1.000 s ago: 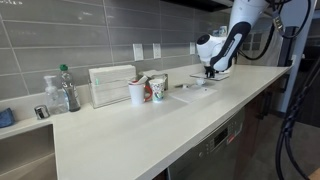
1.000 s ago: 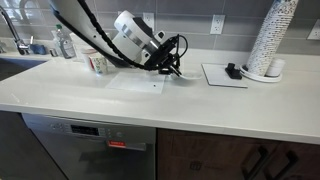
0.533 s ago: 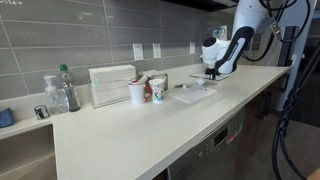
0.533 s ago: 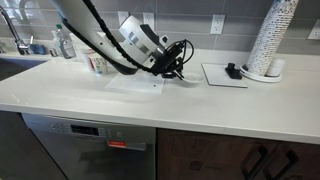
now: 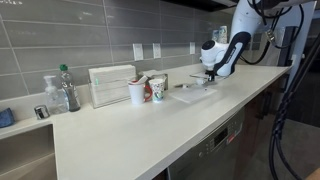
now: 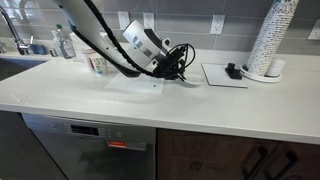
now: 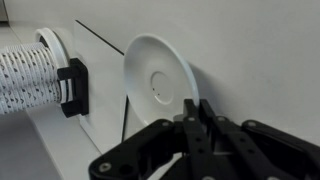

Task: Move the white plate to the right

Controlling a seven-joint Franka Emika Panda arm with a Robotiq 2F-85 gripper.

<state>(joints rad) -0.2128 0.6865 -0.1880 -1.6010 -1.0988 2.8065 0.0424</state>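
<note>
The white plate (image 7: 152,80) is a small round shallow dish, seen tilted on its edge in the wrist view. My gripper (image 7: 195,110) is shut on its lower rim. In both exterior views the gripper (image 6: 180,66) (image 5: 209,75) hangs just above the white counter, between two flat white mats. The plate is small but can be made out there at the fingers.
A tall stack of paper cups (image 6: 269,38) and a black object (image 6: 232,70) stand by a white mat (image 6: 224,76). Another mat (image 6: 134,84) lies under the arm. Cups (image 5: 137,93), a bottle (image 5: 67,88) and a white rack (image 5: 111,85) line the wall.
My gripper has moved with the plate along the counter toward the stack of cups and come down slightly. Nothing else has moved.
</note>
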